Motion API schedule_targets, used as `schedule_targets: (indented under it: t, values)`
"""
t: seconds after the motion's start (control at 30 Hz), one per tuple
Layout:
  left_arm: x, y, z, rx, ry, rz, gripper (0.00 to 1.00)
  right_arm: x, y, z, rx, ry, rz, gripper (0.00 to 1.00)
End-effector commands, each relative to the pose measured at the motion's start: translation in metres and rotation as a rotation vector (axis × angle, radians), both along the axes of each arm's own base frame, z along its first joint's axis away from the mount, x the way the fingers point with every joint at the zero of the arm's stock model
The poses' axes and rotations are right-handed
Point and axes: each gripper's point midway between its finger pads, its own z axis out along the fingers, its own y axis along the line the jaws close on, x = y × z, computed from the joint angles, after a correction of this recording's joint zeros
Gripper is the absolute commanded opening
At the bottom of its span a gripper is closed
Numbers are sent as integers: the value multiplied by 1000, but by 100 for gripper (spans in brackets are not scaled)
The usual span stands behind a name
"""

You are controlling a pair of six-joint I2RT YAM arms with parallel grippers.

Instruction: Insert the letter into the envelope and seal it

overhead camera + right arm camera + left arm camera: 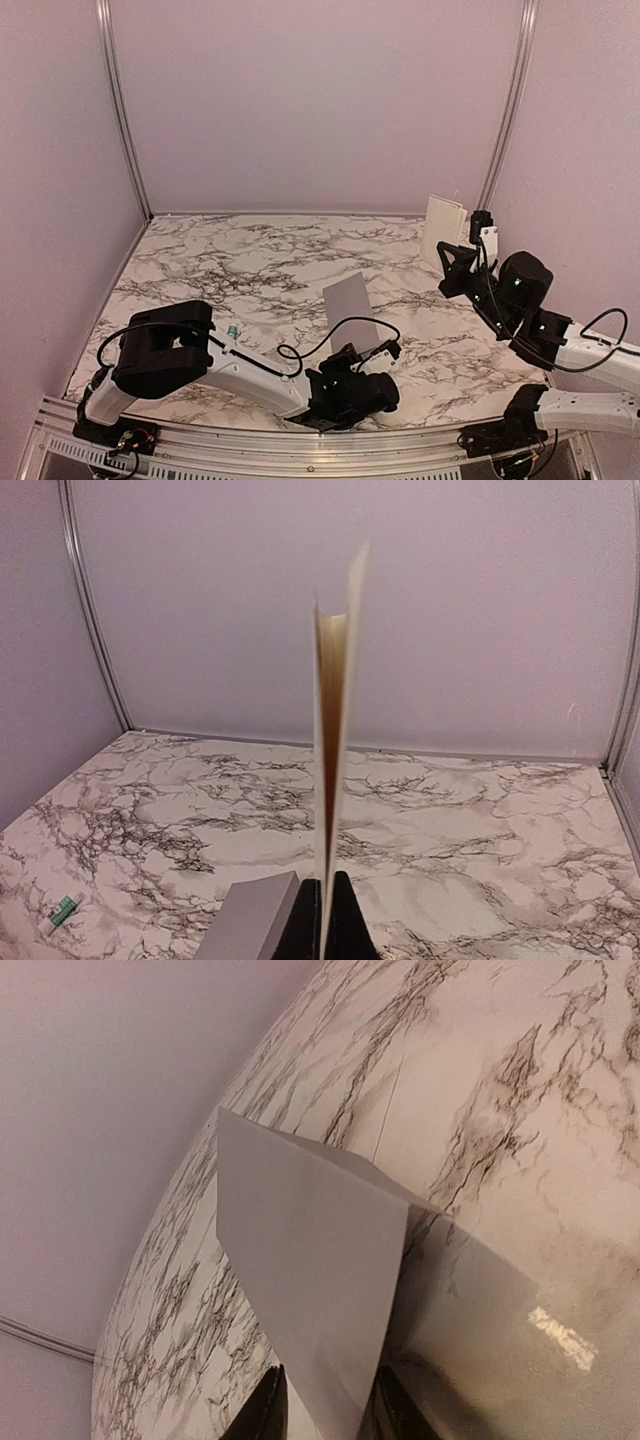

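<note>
Lying at the near left of the marble table (250, 260) is a small green-and-white tube (232, 332), apart from everything else. Right of it, near the middle, the left gripper (328, 1412) reaches low to the envelope (347, 297), a folded grey rectangle standing like a tent. Its straight-edged panel slopes up off the table, and the panel's corner dips between the two dark fingers (268, 1415). The wrist view crops the fingertips, but they are still part open and only flank the panel. At the far right, the right gripper (322, 925) is clenched on the lower edge of the letter (443, 222). It holds the cream folded sheet upright in the air, well apart from the envelope. Risks from here are judgement. A shallow hold on the panel's corner could slip, or crease it. Nothing pins the envelope, so pulling the panel may drag it across the smooth marble. The letter, held by one edge, could splay its panels and catch on the envelope's mouth instead of sliding in.
</note>
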Motion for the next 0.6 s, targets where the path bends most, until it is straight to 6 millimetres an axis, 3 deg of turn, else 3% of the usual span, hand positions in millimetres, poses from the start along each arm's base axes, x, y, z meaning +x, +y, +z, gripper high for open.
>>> schedule_targets:
  t: [0.0,0.33,0.43,0.57]
  values:
    - [11,35,19,-47,-41,65,30,2,-4,3,-7,-8,-17,0]
    - [20,120,6,15,-37,164,38,2,-3,3,-7,-8,-11,0]
    - [15,126,5,13,8,139,46,1,-3,5,-3,-10,-6,0]
    - [3,120,12,3,72,65,67,-1,-3,5,1,-9,0,0]
